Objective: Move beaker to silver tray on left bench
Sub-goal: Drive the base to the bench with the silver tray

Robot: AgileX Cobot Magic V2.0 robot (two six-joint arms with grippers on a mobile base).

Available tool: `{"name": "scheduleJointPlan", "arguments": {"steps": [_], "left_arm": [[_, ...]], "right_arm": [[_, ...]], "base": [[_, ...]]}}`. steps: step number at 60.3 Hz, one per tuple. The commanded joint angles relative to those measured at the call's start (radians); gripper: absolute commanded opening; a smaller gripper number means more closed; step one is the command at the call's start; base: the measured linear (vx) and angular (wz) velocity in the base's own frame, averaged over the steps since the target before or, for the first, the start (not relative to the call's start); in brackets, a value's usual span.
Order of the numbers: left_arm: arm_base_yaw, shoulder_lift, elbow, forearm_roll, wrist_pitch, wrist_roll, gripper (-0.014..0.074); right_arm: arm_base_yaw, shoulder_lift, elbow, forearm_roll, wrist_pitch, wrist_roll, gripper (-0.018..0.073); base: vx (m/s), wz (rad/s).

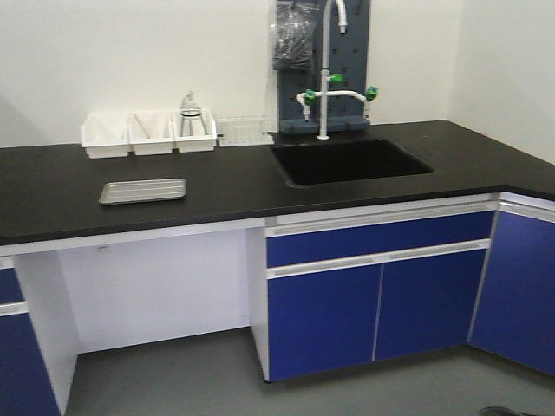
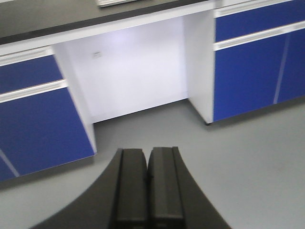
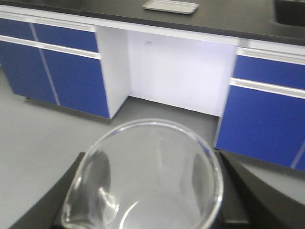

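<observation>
The right gripper [image 3: 155, 210] was clamped on the beaker [image 3: 143, 167], held above the floor [image 3: 47, 129], well short of the silver tray [image 1: 142, 191] on the left bench [image 1: 234, 186]. The left gripper [image 2: 147, 188] had its fingers pressed together, holding nothing. Recommended: keep the beaker upright, approach the tray squarely, and lower it onto the tray's bed before release. The beaker's base was cut off, and the glass obscured the finger contact.

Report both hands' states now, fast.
Left hand: closed, empty.
Right hand: closed on the beaker.
</observation>
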Motion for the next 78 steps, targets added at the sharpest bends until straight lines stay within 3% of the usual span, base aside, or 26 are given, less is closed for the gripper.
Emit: {"name": "scheduleJointPlan", "arguments": {"steps": [1, 39, 78], "left_arm": [[-0.007, -0.007, 0.020, -0.003, -0.075, -0.002, 0.0001], [-0.007, -0.007, 0.020, -0.003, -0.075, -0.002, 0.0001], [-0.007, -0.007, 0.020, -0.003, -0.075, -0.002, 0.0001]], "right_arm": [[0.000, -0.003, -0.031, -0.015, -0.077, -0.005, -0.0011], [0.000, -0.003, -0.031, -0.015, -0.078, -0.005, -0.0011], [0.000, -0.003, -0.031, -0.015, -0.078, -0.005, -0.0011]], "base": [[0.06, 0.57], [0.19, 0.42], [0.39, 0.05]]}}
